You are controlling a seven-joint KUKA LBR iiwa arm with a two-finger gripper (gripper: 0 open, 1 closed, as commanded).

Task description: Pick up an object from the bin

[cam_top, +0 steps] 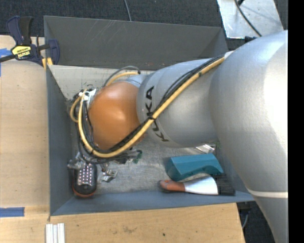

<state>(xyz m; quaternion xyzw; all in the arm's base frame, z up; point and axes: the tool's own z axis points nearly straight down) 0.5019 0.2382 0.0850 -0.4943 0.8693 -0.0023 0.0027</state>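
1. One arm (pixel 202 105) reaches into the bin (pixel 58 135) from 3 o'clock. Its orange wrist cover (pixel 114 115) (looped with yellow and black cables (pixel 157 113)) sits over the bin's 9 o'clock side.
2. The claw (pixel 102 167) shows as metal parts below the cover, toward 7 o'clock. I cannot tell whether it is open or closed, or has hold of anything.
3. Just beside it, in the 7 o'clock corner, lies a dotted brush (pixel 84 178), dark and oval with a reddish rim.
4. At 5 o'clock, well apart, a teal block (pixel 192 166) lies next to a white brush (pixel 200 187) with a brown handle and black bristles.
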